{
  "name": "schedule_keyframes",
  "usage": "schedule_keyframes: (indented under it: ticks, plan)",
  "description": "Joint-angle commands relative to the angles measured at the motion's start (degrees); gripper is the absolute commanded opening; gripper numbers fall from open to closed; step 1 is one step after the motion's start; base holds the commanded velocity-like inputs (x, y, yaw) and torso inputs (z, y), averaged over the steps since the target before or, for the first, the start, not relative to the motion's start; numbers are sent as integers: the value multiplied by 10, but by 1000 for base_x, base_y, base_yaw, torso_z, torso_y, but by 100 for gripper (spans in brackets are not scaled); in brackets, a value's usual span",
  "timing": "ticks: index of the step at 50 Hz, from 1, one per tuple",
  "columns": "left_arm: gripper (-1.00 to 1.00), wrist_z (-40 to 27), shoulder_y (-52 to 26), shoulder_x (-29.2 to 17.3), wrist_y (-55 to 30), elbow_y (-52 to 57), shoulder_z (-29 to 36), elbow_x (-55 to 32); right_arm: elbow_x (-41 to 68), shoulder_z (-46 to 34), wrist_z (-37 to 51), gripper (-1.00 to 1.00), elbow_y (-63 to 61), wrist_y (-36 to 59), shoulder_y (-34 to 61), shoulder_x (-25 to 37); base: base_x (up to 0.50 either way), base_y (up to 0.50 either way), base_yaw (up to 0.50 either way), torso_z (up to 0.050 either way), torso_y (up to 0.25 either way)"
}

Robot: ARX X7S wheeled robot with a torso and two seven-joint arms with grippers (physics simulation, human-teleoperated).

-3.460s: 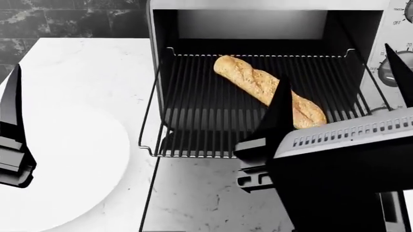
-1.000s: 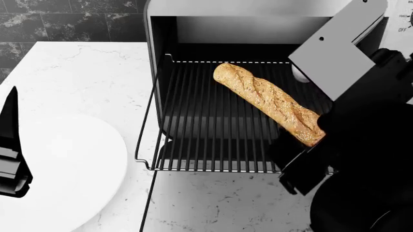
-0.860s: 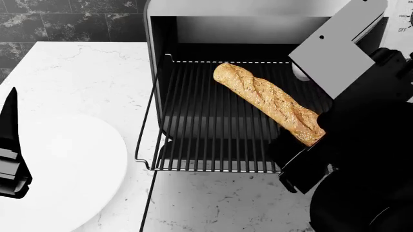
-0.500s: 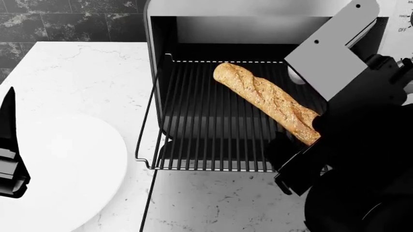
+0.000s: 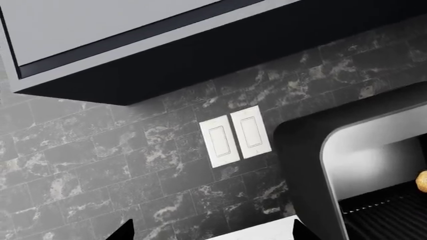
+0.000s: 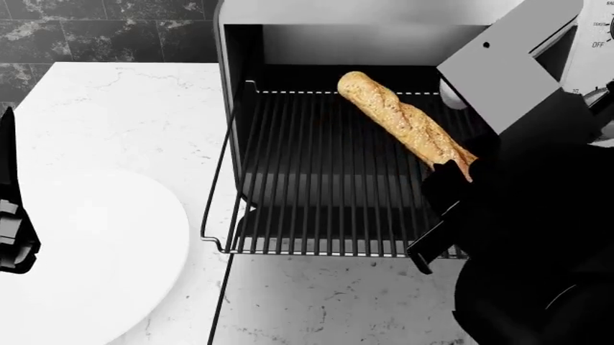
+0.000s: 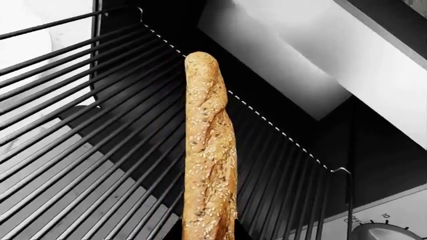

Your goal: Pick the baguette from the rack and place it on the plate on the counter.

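Observation:
The baguette (image 6: 408, 122) is golden-brown and seeded. Its near end is gripped by my right gripper (image 6: 451, 180), and its far end points into the oven, raised off the rack (image 6: 307, 180). In the right wrist view the baguette (image 7: 208, 150) runs straight out from between the shut jaws of the gripper (image 7: 208, 236), above the rack's bars (image 7: 73, 155). The white plate (image 6: 86, 266) lies on the counter (image 6: 134, 108) at the front left. My left gripper (image 6: 10, 187) hangs over the plate's left edge; in its wrist view the gripper (image 5: 212, 235) is open and empty.
The toaster oven (image 6: 384, 14) stands open, with its control panel (image 6: 594, 36) at the right and its glass door (image 6: 317, 302) folded down in front. The dark backsplash with two wall switches (image 5: 233, 135) is behind the counter.
The baguette has risen off the rack and swung: its far end now sits farther back and to the right. My right gripper holds its near end. The left arm barely moved.

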Motion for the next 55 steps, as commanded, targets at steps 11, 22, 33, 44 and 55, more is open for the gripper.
schedule_keyframes:
  ticks: [11,22,33,44,55]
  plan:
    - [100,-2,-25,13,-10,-7,10,-4,24,4,-1,-100,-95,0,-27,19,0,0,0,0,0]
    - [100,-10,-43,16,-20,-7,13,-20,31,14,-1,-100,-172,0,-55,45,0,0,0,0,0]
    - [100,-18,-35,-3,-11,-3,-1,-35,24,16,-1,-100,-223,0,-76,20,0,0,0,0,0]
    - [100,-43,16,-70,24,30,-45,-62,11,-18,-1,-100,-211,0,-51,-51,0,0,0,0,0]
    - [100,-45,93,-140,82,44,-100,-65,14,-54,-1,-100,-169,0,7,-122,0,0,0,0,0]
